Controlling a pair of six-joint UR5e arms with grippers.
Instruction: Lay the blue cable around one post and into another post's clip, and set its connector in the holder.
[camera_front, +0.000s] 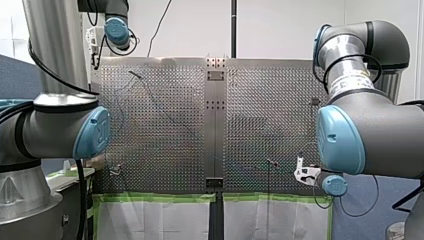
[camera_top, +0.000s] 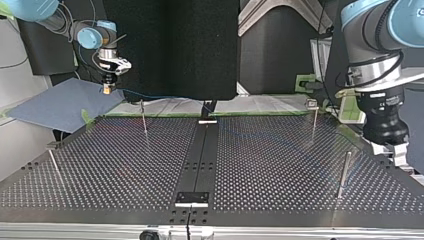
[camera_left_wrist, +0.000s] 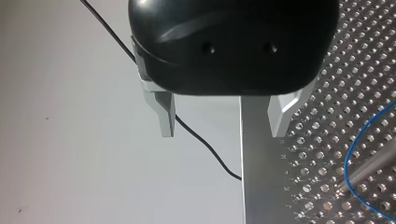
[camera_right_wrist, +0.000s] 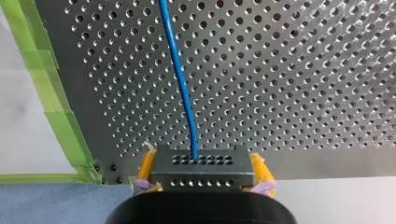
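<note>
The connector (camera_right_wrist: 202, 170) is gripped between the yellow-padded fingers (camera_right_wrist: 261, 170) of my right gripper (camera_right_wrist: 202, 161), just off the near right edge of the worktop (camera_right_wrist: 303, 70) in the front view, probably so that the blue cable (camera_right_wrist: 180, 79) is left free for routing. The long axis of the cable points straight ahead of this gripper, over the worktop. My left gripper (camera_left_wrist: 223, 133) is seen open and empty.

My left hand (camera_left_wrist: 222, 133) hangs with its metal fingers (camera_left_wrist: 166, 116) spread and nothing between them. One finger stands over the edge of the perforated tabletop (camera_left_wrist: 327, 116), where a blue cable (camera_left_wrist: 348, 158) curves beside a metal post (camera_left_wrist: 373, 165). A thin black wire (camera_left_wrist: 201, 140) crosses the pale surface (camera_left_wrist: 70, 116) beyond.
</note>
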